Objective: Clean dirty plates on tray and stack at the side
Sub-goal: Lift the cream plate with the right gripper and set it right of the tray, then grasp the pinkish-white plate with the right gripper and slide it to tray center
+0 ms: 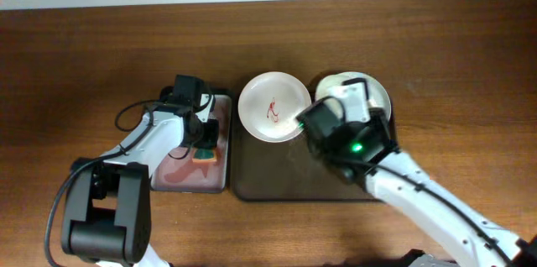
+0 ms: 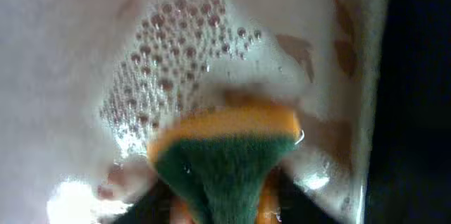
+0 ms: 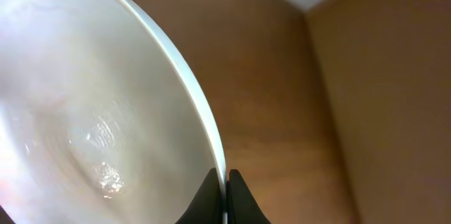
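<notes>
So, maybe a third done by my read. The big dark tray [image 1: 277,179] shows two white plates, a third held above it and nothing stacked beside it yet. The smeared plate [image 1: 256,103] at the tray's far-left corner has red sauce on it, while the wet plate [image 3: 84,111] above the one at its far-right corner looks wiped, with the right gripper [image 3: 227,182] pinched tight on its rim. Left of the tray sits one small pinkish tray [image 1: 180,175] full of suds [image 2: 162,62], where the left gripper [image 1: 200,133] is clamped on the one yellow-green sponge [image 2: 225,153].
</notes>
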`<state>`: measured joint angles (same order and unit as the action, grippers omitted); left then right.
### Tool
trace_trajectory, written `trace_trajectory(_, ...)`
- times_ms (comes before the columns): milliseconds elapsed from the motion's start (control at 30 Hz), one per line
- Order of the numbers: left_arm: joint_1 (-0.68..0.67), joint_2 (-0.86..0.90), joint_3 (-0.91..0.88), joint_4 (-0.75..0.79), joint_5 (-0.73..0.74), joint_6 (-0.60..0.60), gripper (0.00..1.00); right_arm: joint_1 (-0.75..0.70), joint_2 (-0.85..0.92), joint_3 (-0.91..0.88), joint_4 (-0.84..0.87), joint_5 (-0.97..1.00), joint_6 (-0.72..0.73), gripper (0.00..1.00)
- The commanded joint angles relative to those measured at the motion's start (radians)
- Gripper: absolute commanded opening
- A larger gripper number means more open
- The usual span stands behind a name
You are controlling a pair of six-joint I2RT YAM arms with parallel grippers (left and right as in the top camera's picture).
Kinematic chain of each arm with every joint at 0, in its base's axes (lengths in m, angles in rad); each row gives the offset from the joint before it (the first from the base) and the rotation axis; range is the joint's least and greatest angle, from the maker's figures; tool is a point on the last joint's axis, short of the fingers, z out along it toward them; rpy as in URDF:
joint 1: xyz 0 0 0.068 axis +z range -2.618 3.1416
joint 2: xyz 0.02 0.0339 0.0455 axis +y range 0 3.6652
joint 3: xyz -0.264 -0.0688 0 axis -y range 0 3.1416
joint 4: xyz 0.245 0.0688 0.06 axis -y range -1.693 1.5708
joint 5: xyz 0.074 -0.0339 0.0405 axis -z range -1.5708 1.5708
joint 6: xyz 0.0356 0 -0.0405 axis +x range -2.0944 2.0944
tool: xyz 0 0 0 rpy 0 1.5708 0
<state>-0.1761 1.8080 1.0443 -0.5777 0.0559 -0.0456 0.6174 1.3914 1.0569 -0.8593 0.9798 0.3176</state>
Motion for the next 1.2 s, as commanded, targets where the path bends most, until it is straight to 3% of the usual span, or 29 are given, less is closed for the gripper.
trace_trajectory(0, -0.001, -0.035, 0.019, -0.074, 0.019, 0.005, 0.53, -0.167, -0.075, 0.034, 0.003, -0.199, 0.032, 0.04)
trace_trajectory(100, -0.004, -0.035, 0.016, -0.141, 0.034, 0.005, 0.52, -0.341, -0.115, 0.047, 0.003, -0.328, 0.032, 0.04)
trace_trajectory(233, -0.021, -0.035, 0.0, -0.148, 0.034, 0.005, 0.44, -0.626, -0.124, 0.047, 0.003, -0.485, 0.032, 0.04)
trace_trajectory(300, -0.03, -0.035, -0.004, -0.145, 0.034, 0.005, 0.11, -0.759, -0.117, 0.047, 0.013, -0.575, 0.032, 0.04)
trace_trajectory(333, -0.034, -0.035, -0.004, -0.14, 0.034, 0.005, 0.0, -0.818, -0.111, 0.047, 0.023, -0.619, 0.032, 0.04)
trace_trajectory(467, -0.034, -0.035, -0.004, -0.134, 0.034, 0.005, 0.0, -1.009, -0.053, 0.047, 0.069, -0.743, 0.032, 0.04)
trace_trajectory(500, -0.034, -0.035, -0.004, -0.135, 0.034, 0.005, 0.25, -1.053, -0.023, 0.047, 0.079, -0.769, 0.032, 0.04)
trace_trajectory(600, -0.034, -0.035, -0.004, -0.134, 0.034, 0.005, 0.38, -1.105, 0.039, 0.047, 0.096, -0.79, 0.032, 0.04)
trace_trajectory(800, -0.034, -0.035, -0.004, -0.134, 0.034, 0.005, 0.4, -1.137, 0.188, 0.047, 0.139, -0.793, 0.032, 0.06)
trace_trajectory(833, -0.034, -0.034, -0.004, -0.135, 0.034, 0.005, 0.4, -1.137, 0.2, 0.047, 0.139, -0.793, 0.032, 0.1)
trace_trajectory(900, -0.034, -0.035, -0.004, -0.134, 0.034, 0.005, 0.4, -1.135, 0.208, 0.047, 0.144, -0.798, 0.032, 0.31)
trace_trajectory(967, -0.034, -0.034, -0.004, -0.134, 0.034, 0.005, 0.4, -1.135, 0.202, 0.055, 0.145, -0.871, 0.024, 0.43)
trace_trajectory(1067, -0.034, -0.035, -0.004, -0.134, 0.034, 0.005, 0.41, -1.12, 0.196, 0.103, 0.146, -1.188, -0.099, 0.5)
trace_trajectory(1167, -0.034, -0.035, -0.004, -0.13, 0.034, 0.005, 0.48, -1.046, 0.197, 0.146, 0.111, -1.377, -0.198, 0.51)
